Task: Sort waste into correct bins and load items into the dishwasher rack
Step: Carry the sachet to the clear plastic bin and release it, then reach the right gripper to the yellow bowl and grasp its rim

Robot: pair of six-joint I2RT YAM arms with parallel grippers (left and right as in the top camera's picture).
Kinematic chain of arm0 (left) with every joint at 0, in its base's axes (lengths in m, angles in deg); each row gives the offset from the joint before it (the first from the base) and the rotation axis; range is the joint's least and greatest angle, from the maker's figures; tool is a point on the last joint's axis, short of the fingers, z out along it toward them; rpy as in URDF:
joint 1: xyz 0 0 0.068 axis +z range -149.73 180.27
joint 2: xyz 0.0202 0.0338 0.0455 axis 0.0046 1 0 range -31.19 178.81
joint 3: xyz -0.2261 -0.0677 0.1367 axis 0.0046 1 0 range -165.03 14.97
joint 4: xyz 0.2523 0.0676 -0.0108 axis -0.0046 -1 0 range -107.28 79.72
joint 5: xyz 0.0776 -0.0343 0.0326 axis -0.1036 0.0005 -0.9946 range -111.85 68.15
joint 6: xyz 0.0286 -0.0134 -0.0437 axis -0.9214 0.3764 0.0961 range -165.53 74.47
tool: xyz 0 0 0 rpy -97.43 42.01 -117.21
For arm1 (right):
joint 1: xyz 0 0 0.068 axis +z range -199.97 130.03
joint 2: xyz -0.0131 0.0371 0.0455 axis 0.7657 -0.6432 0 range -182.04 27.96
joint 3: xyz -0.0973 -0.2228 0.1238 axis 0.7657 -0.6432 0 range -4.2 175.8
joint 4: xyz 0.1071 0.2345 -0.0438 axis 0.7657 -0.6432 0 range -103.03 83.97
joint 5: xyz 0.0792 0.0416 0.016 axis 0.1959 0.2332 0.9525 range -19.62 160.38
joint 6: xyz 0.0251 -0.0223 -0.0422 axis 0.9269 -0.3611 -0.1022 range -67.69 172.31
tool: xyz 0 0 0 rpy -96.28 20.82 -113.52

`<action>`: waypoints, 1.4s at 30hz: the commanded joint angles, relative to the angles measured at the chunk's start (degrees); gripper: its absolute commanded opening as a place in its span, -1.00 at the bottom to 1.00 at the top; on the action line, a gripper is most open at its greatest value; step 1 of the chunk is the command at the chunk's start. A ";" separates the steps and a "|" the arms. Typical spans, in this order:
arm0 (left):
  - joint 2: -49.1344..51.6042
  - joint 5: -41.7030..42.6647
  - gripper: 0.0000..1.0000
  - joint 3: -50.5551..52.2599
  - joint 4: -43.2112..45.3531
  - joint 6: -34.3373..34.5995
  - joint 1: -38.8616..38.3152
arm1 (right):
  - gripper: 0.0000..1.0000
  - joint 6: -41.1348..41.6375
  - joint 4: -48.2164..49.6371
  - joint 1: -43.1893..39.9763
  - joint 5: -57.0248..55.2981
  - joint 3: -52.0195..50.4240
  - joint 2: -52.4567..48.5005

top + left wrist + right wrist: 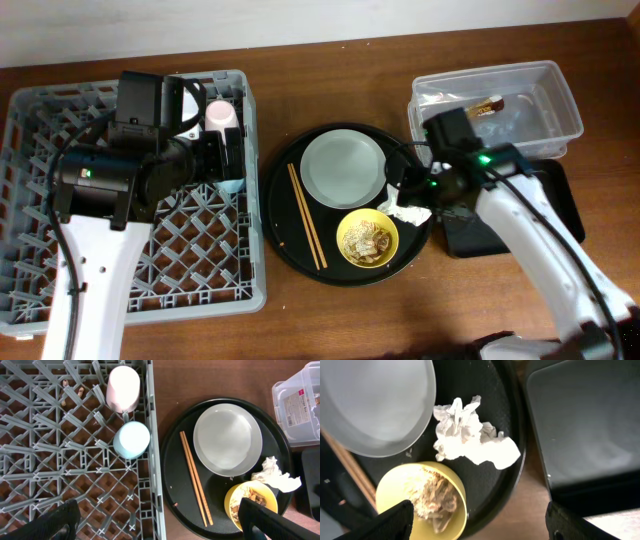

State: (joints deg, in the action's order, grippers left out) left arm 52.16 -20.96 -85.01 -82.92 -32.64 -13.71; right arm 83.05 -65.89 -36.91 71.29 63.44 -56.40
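The pink cup (123, 387) and blue cup (131, 439) stand upside down in the grey dishwasher rack (60, 130). My left gripper (160, 520) is open and empty above the rack's right edge. On the round black tray (290, 235) lie the grey-white plate (343, 168), the chopsticks (306, 215), the yellow bowl (367, 240) with beige food scraps (434, 492), and the crumpled white napkin (467, 435). My right gripper (477, 522) is open and empty just above the napkin. The gold-brown wrapper (487, 105) lies in the clear tub (560, 95). The shallow black tray (585, 425) sits to the right.
The wooden table (330, 320) shows in front of the rack and round tray. My right arm (540, 250) crosses over the shallow black tray. A few crumbs (72, 391) lie among the rack's pegs at the back.
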 commanded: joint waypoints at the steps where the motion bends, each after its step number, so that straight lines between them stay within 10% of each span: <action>1: -0.07 0.22 0.99 -0.17 0.09 -0.28 0.26 | 0.69 1.73 2.40 1.97 -1.11 -0.24 -6.47; 13: -0.07 0.22 0.99 -0.17 0.09 -0.28 0.26 | 0.68 2.73 8.94 3.10 -1.60 -0.24 -22.16; 21: -0.07 0.22 0.99 -0.17 0.09 -0.28 0.26 | -0.92 2.69 7.72 2.93 -0.63 0.92 -22.91; 28: -0.07 0.22 0.99 -0.17 0.09 -0.28 0.26 | -0.92 -3.78 -3.91 -0.13 -3.82 24.30 -18.47; 36: -0.07 0.22 0.99 -0.17 0.09 -0.28 0.26 | -0.90 -3.74 7.32 -9.07 -16.83 27.02 -21.38; 42: -0.07 0.22 0.99 -0.17 0.09 -0.28 0.26 | -0.36 -3.80 9.20 -13.94 -16.81 26.91 -26.01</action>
State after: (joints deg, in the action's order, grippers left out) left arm 52.16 -20.96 -85.01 -82.94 -32.64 -13.71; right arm 79.22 -56.53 -49.34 56.06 91.09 -80.75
